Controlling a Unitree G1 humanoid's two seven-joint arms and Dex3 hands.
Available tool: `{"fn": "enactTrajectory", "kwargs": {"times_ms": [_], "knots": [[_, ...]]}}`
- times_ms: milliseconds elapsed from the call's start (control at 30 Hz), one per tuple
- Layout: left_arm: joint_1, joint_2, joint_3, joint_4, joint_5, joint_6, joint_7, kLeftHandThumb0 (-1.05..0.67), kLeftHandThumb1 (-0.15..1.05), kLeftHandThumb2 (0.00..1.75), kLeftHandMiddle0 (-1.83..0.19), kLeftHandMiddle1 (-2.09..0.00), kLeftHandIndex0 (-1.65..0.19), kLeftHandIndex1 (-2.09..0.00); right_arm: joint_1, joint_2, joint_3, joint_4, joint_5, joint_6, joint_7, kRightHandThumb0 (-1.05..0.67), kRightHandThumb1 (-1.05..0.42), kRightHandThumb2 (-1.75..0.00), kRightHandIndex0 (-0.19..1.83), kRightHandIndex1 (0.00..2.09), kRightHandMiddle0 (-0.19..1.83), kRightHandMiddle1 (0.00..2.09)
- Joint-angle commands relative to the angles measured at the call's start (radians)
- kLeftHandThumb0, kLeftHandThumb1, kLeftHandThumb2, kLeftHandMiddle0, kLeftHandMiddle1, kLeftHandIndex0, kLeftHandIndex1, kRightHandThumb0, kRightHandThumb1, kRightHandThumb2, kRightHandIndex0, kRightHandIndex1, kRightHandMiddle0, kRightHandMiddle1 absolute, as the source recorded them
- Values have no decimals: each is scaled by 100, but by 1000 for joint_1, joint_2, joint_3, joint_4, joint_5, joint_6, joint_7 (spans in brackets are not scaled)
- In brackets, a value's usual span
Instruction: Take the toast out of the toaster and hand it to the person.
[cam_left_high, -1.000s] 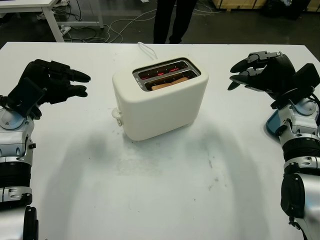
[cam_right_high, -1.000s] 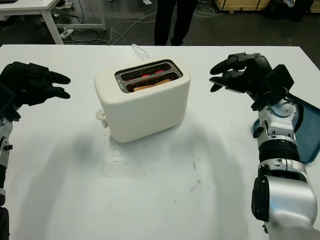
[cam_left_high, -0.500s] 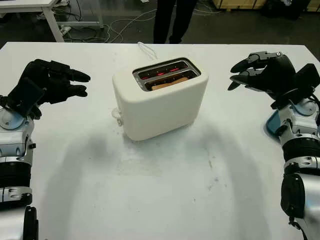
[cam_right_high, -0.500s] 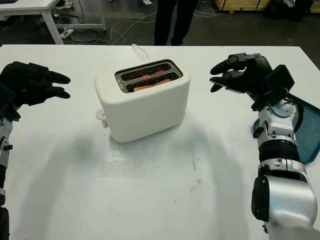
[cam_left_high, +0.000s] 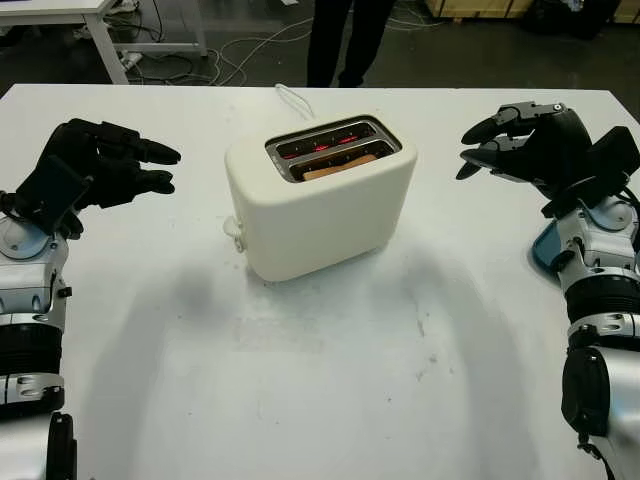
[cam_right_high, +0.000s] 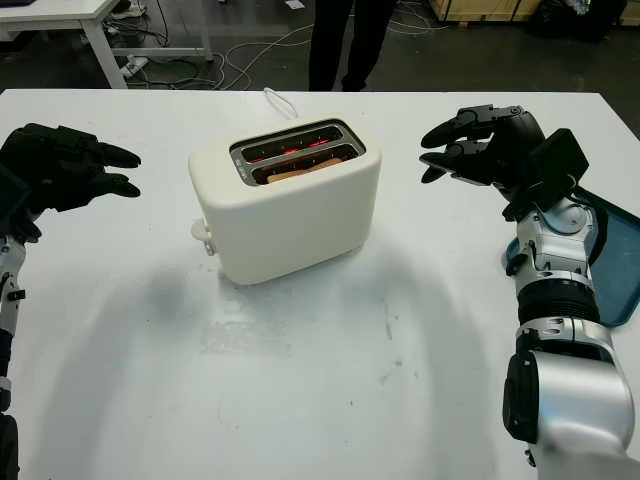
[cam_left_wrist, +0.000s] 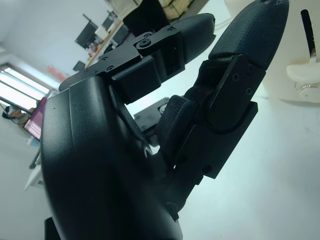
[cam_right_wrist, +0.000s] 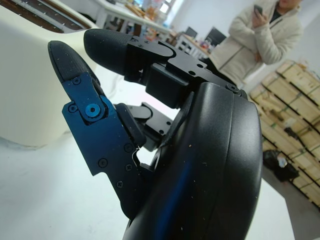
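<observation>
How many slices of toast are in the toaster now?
1 visible: the toast sits in the toaster's nearer slot. The farther slot glows red; a slice sunk deep there could be hidden.

Head views are evenly and brightly lit from overhead; the white table (cam_left_high: 330, 400) is rendered without blown highlights. Soft, wide shadows are cast toward the viewer beneath both arms and in front of the toaster (cam_left_high: 320, 195), whose slots glow red inside. The floor beyond the table is left dim. In the left wrist view, window glare is seen behind the left hand (cam_left_wrist: 165, 125) and the background is washed out. In the right wrist view the near shell of the right hand (cam_right_wrist: 165, 135) is soft, with a bluish sheen, and the person (cam_right_wrist: 260, 37) behind is blurred.
</observation>
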Motion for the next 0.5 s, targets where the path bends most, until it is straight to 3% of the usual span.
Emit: {"fn": "enactTrajectory", "kwargs": {"times_ms": [0,467], "knots": [[-1,-5,1,5,0,-7,1,-105,75,0,-148,-14,-142,0,-9,3,-1,-1,0,-7,4,-53,-63,0,128,80,125,46],[-3,-7,0,-10,-3,11,5,-105,75,0,-148,-14,-141,0,-11,4,0,6,-6,-18,1,-56,-63,0,128,78,125,46]]}}
